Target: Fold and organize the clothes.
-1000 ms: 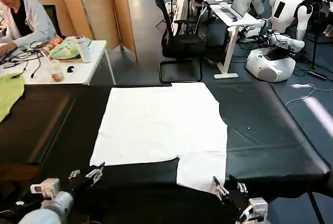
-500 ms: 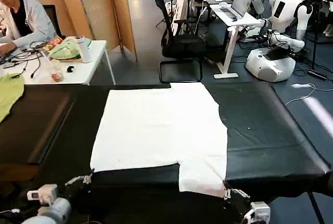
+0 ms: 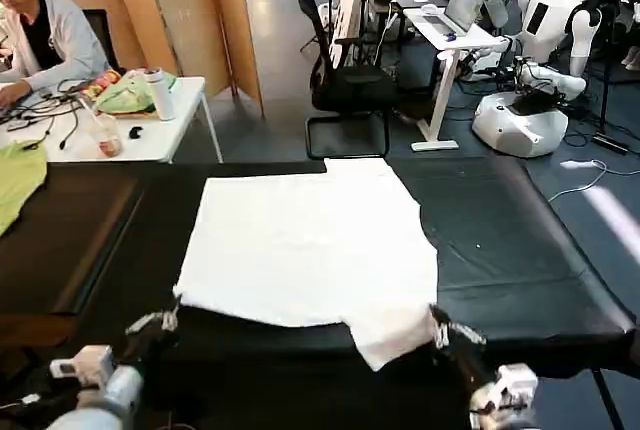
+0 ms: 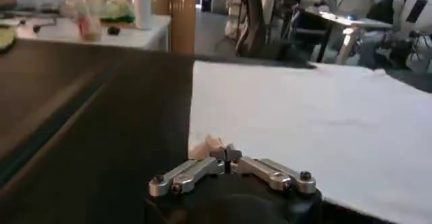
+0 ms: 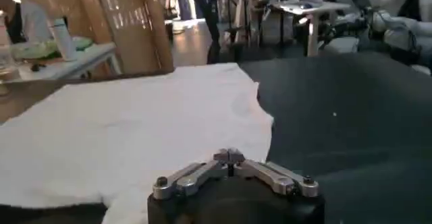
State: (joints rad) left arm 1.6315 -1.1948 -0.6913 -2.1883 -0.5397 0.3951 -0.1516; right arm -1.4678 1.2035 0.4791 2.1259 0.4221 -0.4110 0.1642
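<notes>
At the table's [image 3: 520, 250] near edge the left end effector pinches a T-shirt [image 3: 310, 240] hem corner, the right one the near sleeve's edge; soft, light, limp cotton

**Three cameras, one shirt**

The head view looks forward and down from above the black table [image 3: 520, 280], taking in the whole white T-shirt [image 3: 310, 245] and the room beyond. Each wrist view sits low, just behind its own gripper, skimming across the cloth: left gripper [image 4: 229, 155], right gripper [image 5: 229, 155]. All three share the T-shirt.
</notes>
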